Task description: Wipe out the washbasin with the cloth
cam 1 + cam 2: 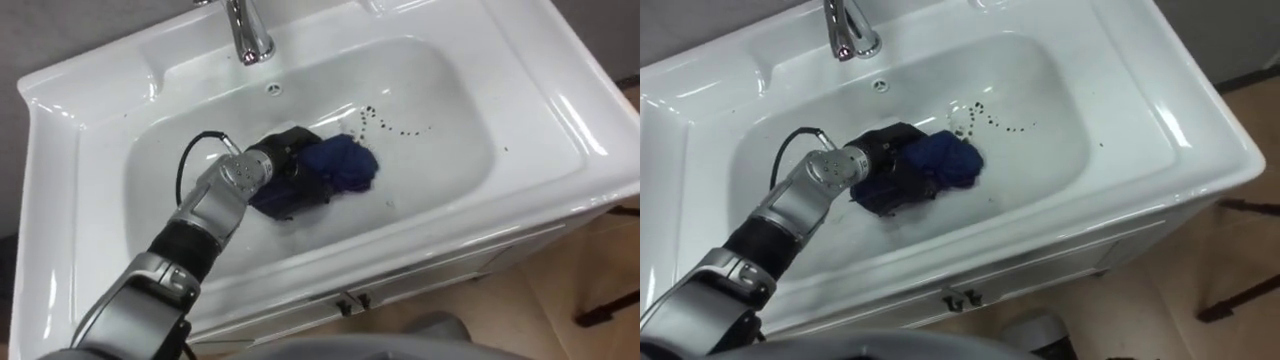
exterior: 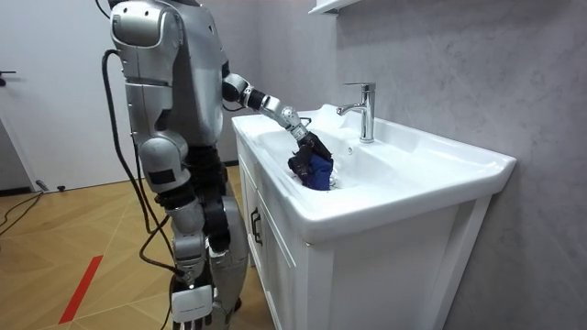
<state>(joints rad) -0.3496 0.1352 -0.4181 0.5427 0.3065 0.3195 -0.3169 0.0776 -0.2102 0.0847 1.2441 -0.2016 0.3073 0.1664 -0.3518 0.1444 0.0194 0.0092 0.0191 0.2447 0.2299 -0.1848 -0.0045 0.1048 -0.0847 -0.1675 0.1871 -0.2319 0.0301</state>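
Blue cloth (image 1: 348, 165) is bunched in the basin (image 1: 455, 165), right against the front of the left hand (image 1: 290, 160). For a decent wipe it should be kept pressed down and pushed over the dark specks (image 1: 405, 128) just beyond the hand. Fingers are lost in dark folds, so gripped vs just pressing can't be told tbh.

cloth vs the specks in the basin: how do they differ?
The cloth is one bunched blue wad; the specks are small, dark and scattered. The left hand grips the cloth; the specks lie loose just beyond it, with no hand on them. Both sit in the bowl of the basin.
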